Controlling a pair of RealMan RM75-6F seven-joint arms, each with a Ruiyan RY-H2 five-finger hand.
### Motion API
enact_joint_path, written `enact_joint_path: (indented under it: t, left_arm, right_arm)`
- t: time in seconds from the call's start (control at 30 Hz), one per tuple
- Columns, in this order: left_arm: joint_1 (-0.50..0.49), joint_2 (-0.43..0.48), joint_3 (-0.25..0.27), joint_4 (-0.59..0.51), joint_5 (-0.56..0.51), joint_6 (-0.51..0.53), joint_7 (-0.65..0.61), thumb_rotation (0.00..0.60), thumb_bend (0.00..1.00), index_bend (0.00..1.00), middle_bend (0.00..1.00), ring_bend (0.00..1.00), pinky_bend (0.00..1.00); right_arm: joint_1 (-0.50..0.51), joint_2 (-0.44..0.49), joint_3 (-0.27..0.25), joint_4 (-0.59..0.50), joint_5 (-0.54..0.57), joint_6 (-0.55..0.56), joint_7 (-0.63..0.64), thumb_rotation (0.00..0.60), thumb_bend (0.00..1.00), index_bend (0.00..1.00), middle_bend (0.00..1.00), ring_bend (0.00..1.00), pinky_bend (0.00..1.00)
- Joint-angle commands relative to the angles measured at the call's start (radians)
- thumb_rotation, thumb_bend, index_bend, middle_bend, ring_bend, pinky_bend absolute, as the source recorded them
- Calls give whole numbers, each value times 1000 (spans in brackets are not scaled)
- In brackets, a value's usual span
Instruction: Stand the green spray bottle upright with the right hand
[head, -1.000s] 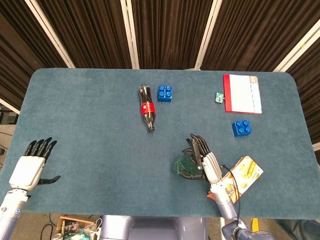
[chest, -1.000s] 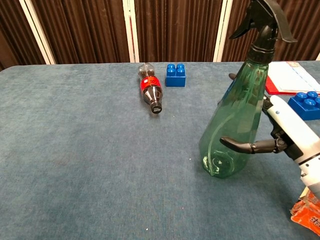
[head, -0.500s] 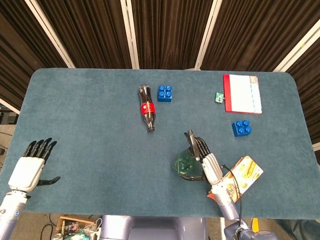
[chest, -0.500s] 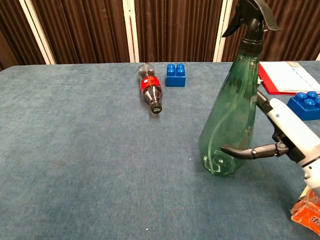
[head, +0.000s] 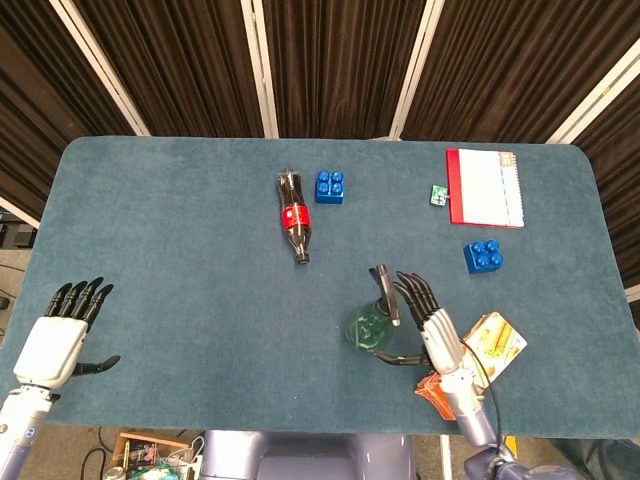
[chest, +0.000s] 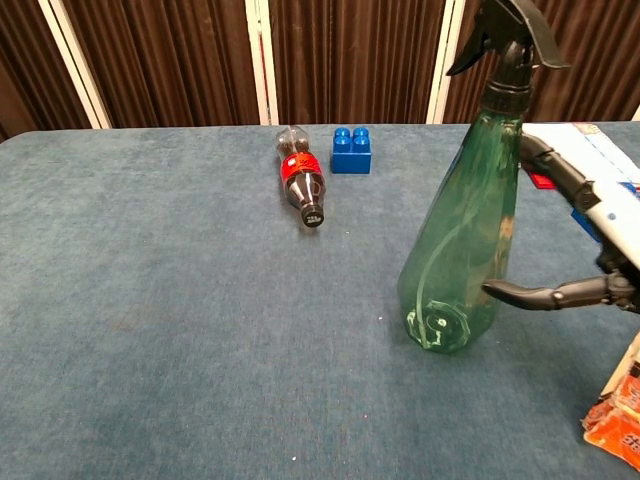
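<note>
The right hand (chest: 590, 240) has drawn back, fingers spread, from the upright, seemingly empty green spray bottle (chest: 462, 235).

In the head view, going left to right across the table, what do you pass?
Left hand → cola bottle → blue brick → spray bottle → right hand → near blue brick

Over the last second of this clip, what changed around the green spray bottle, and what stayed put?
The right hand has let go of the green spray bottle and drawn back to the right, fingers spread. The bottle, tilted a second ago, now stands upright on the table. The left hand, cola bottle, blue blocks and notebook are unchanged.
</note>
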Motion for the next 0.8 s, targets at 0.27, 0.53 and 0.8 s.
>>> enact_joint_path:
  t: [0.27, 0.53, 0.8]
  left_arm:
    - [12, 12, 1, 4, 9, 16, -26, 600, 60, 0, 0, 0, 41]
    - [13, 9, 0, 0, 7, 10, -16, 600, 60, 0, 0, 1, 41]
    - [18, 8, -2, -3, 10, 18, -9, 600, 60, 0, 0, 0, 41]
  right_arm:
    - [-51, 245, -25, 54, -25, 94, -80, 600, 63, 0, 0, 0, 0]
    - [-61, 406, 77, -73, 58, 162, 30, 600, 64, 0, 0, 0, 0]
    - [-95, 495, 50, -109, 37, 146, -94, 600, 64, 0, 0, 0, 0]
